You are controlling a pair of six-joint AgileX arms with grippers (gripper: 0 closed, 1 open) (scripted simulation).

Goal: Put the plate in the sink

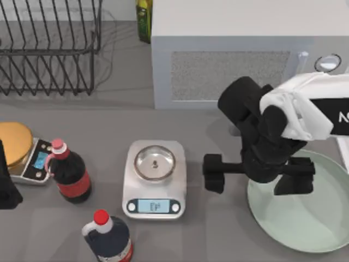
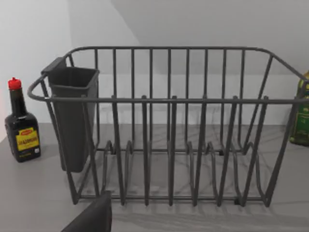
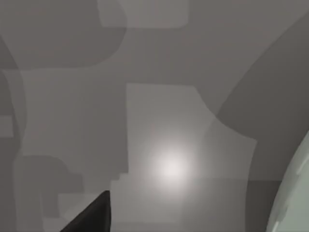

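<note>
Top view shows my right gripper [image 1: 259,177] hanging over the grey surface [image 1: 218,240] with its jaws spread wide and holding nothing: one black finger [image 1: 214,172] sits out toward the kitchen scale, the other over the near edge of the large round pale mint-green plate [image 1: 305,218]. That plate lies flat on the surface, partly beneath the jaws and reaching out beyond them toward the table's right edge, where a narrow white strip of the sink [image 1: 343,153] shows just beside its rim. A white kitchen scale with a small steel dish [image 1: 155,179] stands just outside the open jaws on the far side from the plate. My left arm [image 1: 6,183] sits parked at the left edge; I cannot tell how its jaws stand.
</note>
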